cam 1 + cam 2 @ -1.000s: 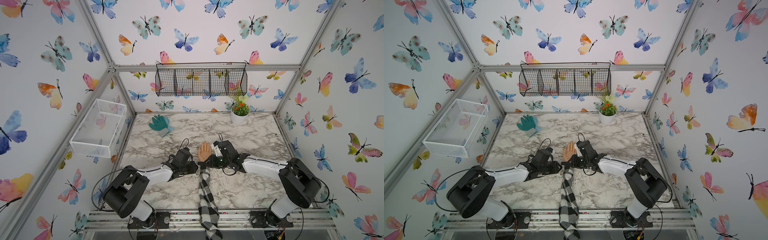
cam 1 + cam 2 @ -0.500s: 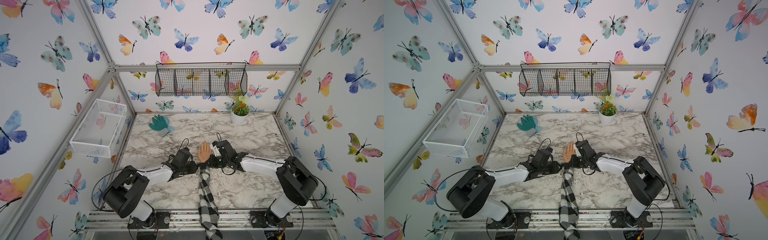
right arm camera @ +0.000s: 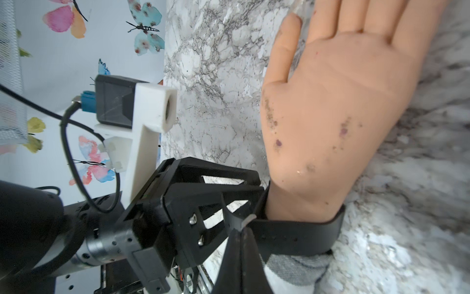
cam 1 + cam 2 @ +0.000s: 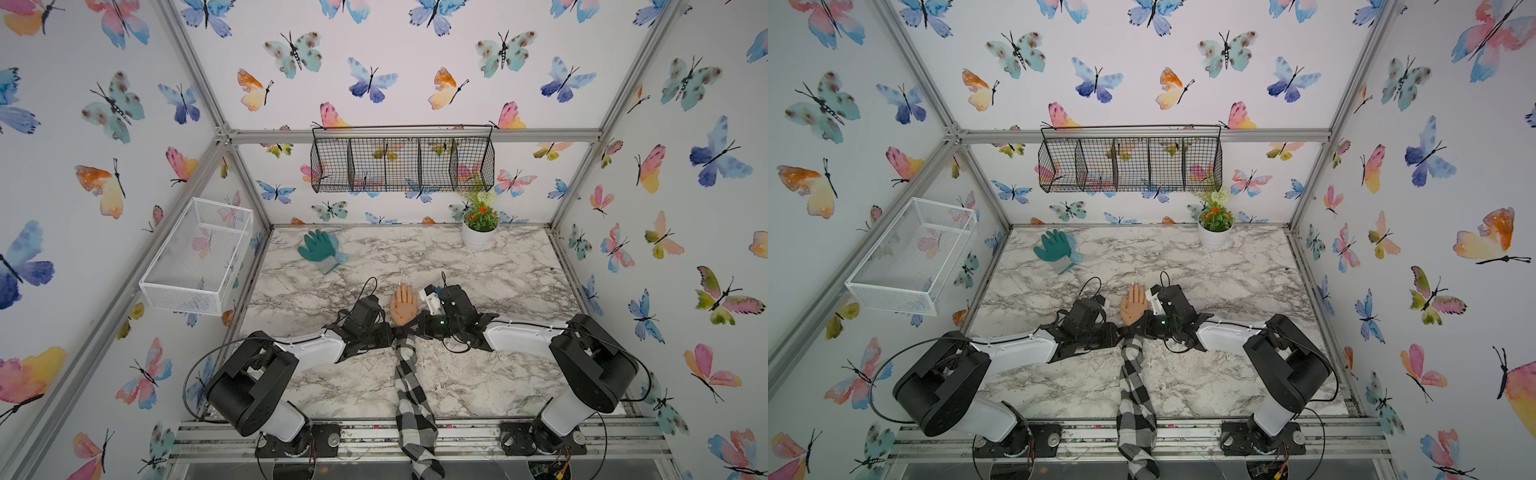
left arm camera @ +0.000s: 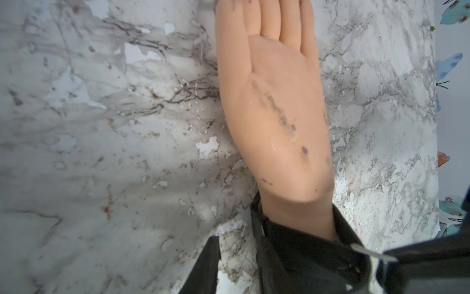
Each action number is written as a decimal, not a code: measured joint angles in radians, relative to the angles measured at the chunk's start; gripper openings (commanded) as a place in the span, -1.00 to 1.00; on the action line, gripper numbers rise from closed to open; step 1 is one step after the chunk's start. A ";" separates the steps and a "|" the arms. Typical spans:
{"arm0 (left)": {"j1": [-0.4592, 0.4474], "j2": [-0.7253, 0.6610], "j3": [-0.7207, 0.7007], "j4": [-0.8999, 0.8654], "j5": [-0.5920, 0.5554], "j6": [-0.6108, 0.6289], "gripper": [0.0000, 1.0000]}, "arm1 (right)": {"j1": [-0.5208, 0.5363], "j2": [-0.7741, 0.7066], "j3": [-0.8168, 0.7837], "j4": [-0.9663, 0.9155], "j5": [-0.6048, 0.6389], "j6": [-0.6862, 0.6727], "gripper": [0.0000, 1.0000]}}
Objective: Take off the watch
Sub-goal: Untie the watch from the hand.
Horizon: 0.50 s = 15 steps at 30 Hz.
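**Unbuckling step: strap not off yet**

The black wristwatch (image 3: 292, 236) sits around the wrist of the peach mannequin hand (image 3: 330, 114), which lies flat on the marble tabletop (image 3: 216, 76). The dial is hidden and I see only the perforated strap. The left end effector (image 3: 256, 198) is partly open at the strap. The right end effector (image 3: 241, 229) is pinched fully together at the silver buckle pin (image 3: 248, 219); I can't tell if it grips anything. Next, I reckon: work the strap tail out of the buckle while the left braces.

No legible writing in any view, no brand or number readable on the watch (image 3: 292, 238), wire basket (image 4: 402, 166) or plant pot (image 4: 478, 240).
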 measured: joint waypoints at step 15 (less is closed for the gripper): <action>0.000 -0.002 -0.014 0.003 -0.002 0.000 -0.40 | -0.001 0.099 -0.145 0.525 -0.086 0.298 -0.80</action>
